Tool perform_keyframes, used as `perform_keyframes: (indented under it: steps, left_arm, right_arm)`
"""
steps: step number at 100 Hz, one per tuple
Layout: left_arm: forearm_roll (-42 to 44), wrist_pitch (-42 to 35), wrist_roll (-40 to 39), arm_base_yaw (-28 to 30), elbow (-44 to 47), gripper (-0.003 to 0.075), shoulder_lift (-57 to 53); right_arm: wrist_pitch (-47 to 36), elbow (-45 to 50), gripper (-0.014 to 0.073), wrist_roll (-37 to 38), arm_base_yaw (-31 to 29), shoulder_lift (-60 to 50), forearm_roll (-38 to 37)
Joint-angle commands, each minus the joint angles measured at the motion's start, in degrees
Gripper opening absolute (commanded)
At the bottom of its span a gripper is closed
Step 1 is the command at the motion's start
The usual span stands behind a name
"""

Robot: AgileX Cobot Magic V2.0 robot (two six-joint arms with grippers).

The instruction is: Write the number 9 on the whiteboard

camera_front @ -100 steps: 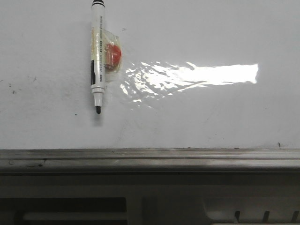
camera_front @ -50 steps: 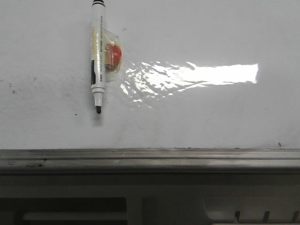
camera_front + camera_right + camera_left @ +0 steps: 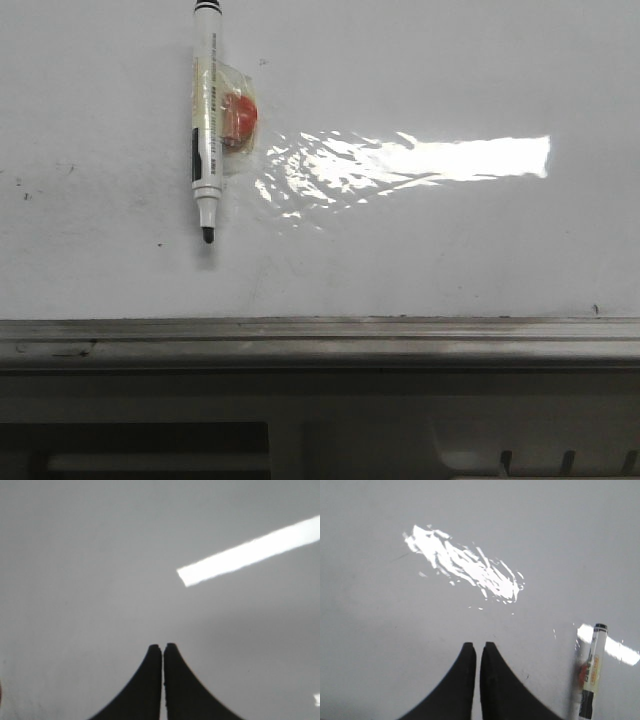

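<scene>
Front view: marker (image 3: pixel 207 110) lies on the whiteboard (image 3: pixel 430 240), beside the glare; both grippers (image 3: pixel 478 646) (image 3: pixel 163 647) hover pinched closed, empty.

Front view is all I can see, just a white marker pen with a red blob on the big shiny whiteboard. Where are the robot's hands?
Observer: The left hand is shut and empty, over the glossy white whiteboard.
Operator: Is it near the pen?
Observer: The white marker pen lies off to one side of it, untouched.
Operator: And the other hand?
Observer: The right hand is shut and empty, with only bare board and a bright glare strip in its view.
</scene>
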Motion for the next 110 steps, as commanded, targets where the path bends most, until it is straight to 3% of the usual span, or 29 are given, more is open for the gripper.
perform_keyframes:
  steps: [1, 12, 20, 27, 33, 40, 70, 110]
  left_arm:
    - [2.83, 0.61, 5.27, -0.11, -6.03, 0.0, 5.5]
    - [3.84, 4.0, 9.36, -0.11, -10.52, 0.0141, 13.27]
    - [3.72, 7.19, 10.43, -0.3, -13.42, 0.0314, 18.24]
    - [3.61, 7.31, 10.97, -2.05, -14.53, 0.0395, 20.71]
    - [3.71, 7.31, 12.18, -3.51, -14.93, 0.0398, 22.62]
    - [3.71, 7.39, 14.48, -5.25, -14.93, 0.0389, 24.53]
    - [3.74, 6.35, 15.38, -13.69, -14.93, 0.0387, 31.16]
    - [-0.54, 1.79, 16.07, -14.43, -15.56, 0.0387, 32.9]
  right_arm:
    - [4.03, -5.67, -0.0043, -2.14, -0.36, 5.04, -2.94]
    - [8.11, -9.65, 0.0028, -2.25, -0.36, 9.76, -3.19]
    - [8.79, -11.29, 0.0169, -2.25, -0.36, 11.97, -3.19]
    - [8.79, -12.21, 0.03, -2.25, -0.36, 13.32, -3.19]
    - [8.79, -12.61, 0.0393, -2.25, -0.36, 14.03, -3.19]
    - [8.79, -12.72, 0.0442, -2.28, -0.36, 14.33, -3.19]
    - [8.79, -12.72, 0.0437, -2.28, -0.36, 14.33, -3.19]
    - [8.56, -12.72, 0.0437, -2.28, -0.36, 14.33, -2.8]
